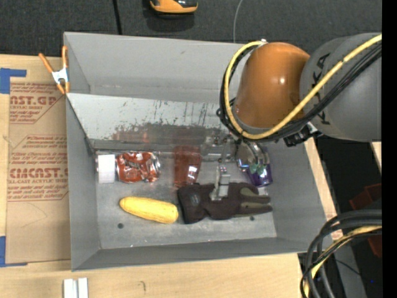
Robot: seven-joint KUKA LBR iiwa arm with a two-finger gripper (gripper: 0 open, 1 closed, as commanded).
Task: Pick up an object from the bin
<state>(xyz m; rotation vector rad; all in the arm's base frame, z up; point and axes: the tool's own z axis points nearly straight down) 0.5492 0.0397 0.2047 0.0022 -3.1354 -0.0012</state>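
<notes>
A: Yellow and smooth, a long cob-like thing (149,209) lies by the bin's (82,185) front edge, with bare floor around it. Just right of it is a dark, limp, glove-shaped thing (198,207).
B: And the gripper (220,190)?
A: It is low over that dark thing. I cannot tell whether it is apart or together.
B: Farther back?
A: There is a clear jar with a white lid and red contents (136,167) and a reddish clear piece (186,167). A purple thing (261,175) is half hidden by the gripper's metal parts.

Arm (291,92) from right, claw (221,188) pointing down
</notes>
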